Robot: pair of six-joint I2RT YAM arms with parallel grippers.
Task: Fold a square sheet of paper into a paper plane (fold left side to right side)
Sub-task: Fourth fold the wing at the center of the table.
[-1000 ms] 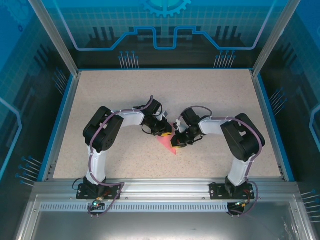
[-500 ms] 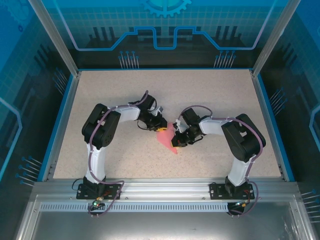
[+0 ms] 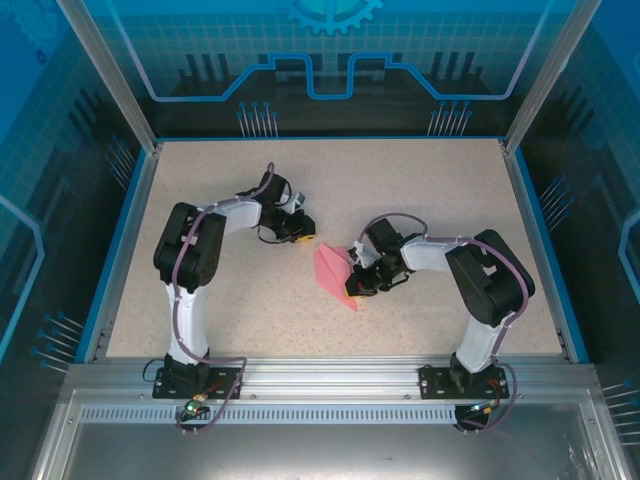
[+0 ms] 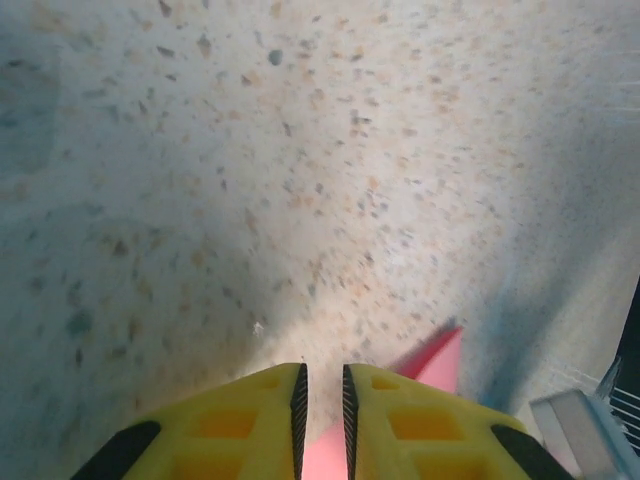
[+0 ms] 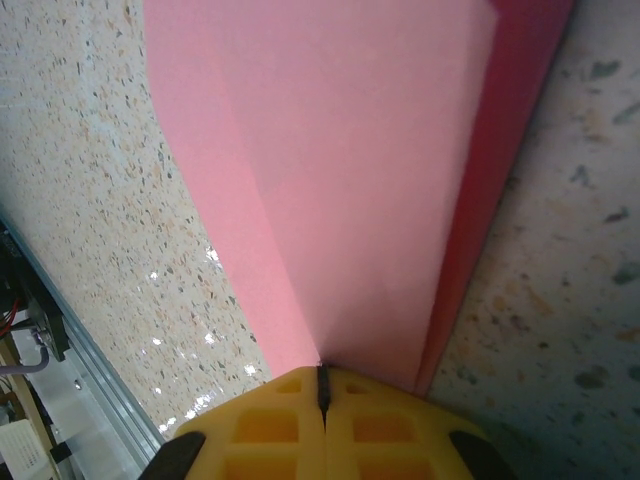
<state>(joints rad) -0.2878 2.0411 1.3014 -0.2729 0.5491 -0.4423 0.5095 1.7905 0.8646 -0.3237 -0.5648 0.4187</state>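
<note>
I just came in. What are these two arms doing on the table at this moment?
Two robot arms are working on a sheet of pink paper that is being folded into a plane. The right gripper is shut on the right side of the folded pink paper, which lies as a pointed triangle on the speckled table. The left gripper sits apart from the paper, just beyond its far corner, with fingers almost together and holding nothing.
</note>
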